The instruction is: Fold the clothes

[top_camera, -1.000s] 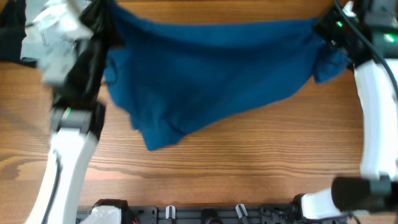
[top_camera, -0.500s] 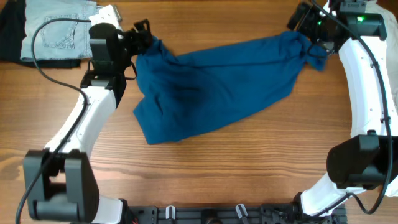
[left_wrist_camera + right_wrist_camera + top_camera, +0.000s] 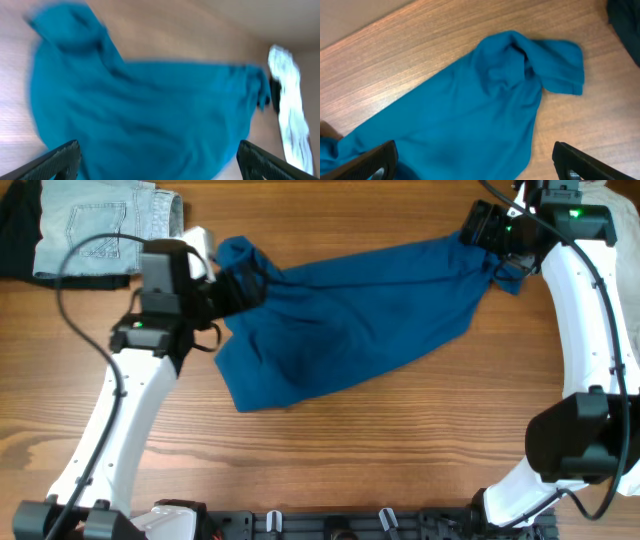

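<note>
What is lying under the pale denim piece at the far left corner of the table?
A dark garment sticks out past the left and near edges of the denim piece. Its covered part cannot be seen.

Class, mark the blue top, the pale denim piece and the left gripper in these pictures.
blue top (image 3: pixel 350 320), overhead view, middle of the cloth.
denim piece (image 3: pixel 95 225), overhead view, near its stitched pocket.
left gripper (image 3: pixel 157 146), left wrist view, gap between its open fingertips.

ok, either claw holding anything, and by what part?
Nothing held. Left claw and right claw both stand open over the deep-blue soft cloth top, which lies loose on the wooden table.
</note>
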